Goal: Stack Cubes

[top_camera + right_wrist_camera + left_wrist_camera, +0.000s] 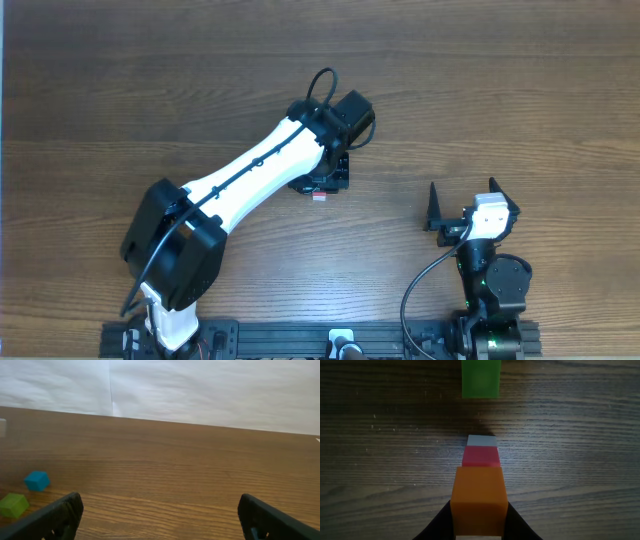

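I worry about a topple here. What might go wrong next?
The left tool grips the orange cube close by the red cube and grey cube; a nudge may knock them. Let go off-centre, orange may slide off. The green cube lies just beyond and might be hit.

A brown desk (100, 80) with fine wood grain spreads across the whole scene. Behind its far edge stands a plain white wall (210, 390), marked by one thin vertical seam (110, 387). Light falls softly and evenly.
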